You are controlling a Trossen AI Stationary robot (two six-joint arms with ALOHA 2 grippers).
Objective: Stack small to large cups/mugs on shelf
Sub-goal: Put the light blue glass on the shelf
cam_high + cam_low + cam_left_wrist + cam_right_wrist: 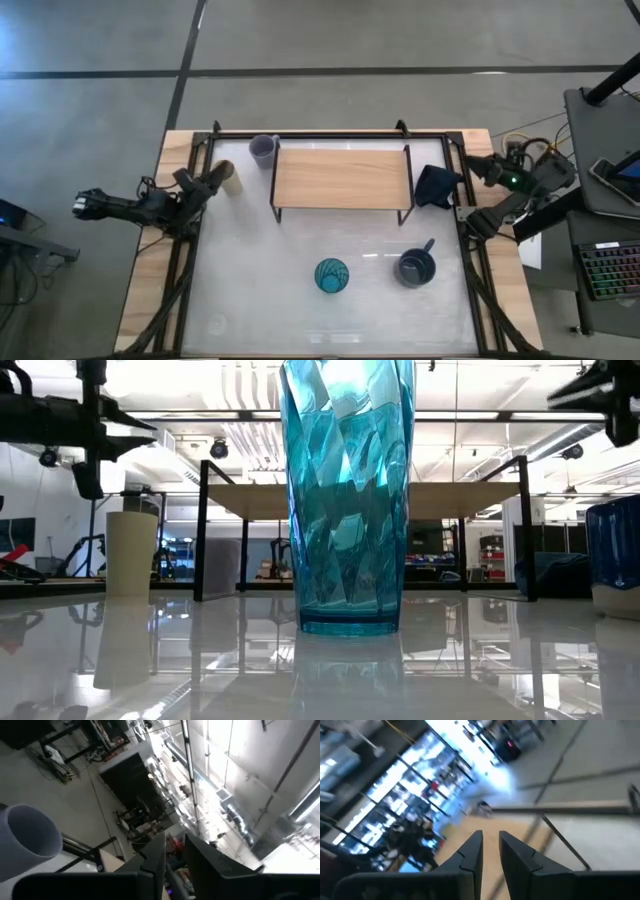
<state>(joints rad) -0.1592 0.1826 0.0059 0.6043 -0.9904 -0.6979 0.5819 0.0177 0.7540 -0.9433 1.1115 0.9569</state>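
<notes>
The shelf (340, 178) stands at the table's far middle, its board bare. The grey-lavender cup (264, 150) stands on the table by the shelf's far left corner and also shows in the left wrist view (27, 842). The cream cup (229, 176) stands upright left of the shelf (132, 555). The teal tumbler (332, 275) and the dark blue mug (415, 267) stand on the near half. My left gripper (216, 178) is slightly open, raised beside the cream cup. My right gripper (470, 168) is slightly open, raised at the table's right edge.
A dark navy cloth (437, 185) lies by the shelf's right end. A black frame (330, 133) runs along the table's far edge and sides. White tabletop (250, 280) lies between the shelf and the near edge.
</notes>
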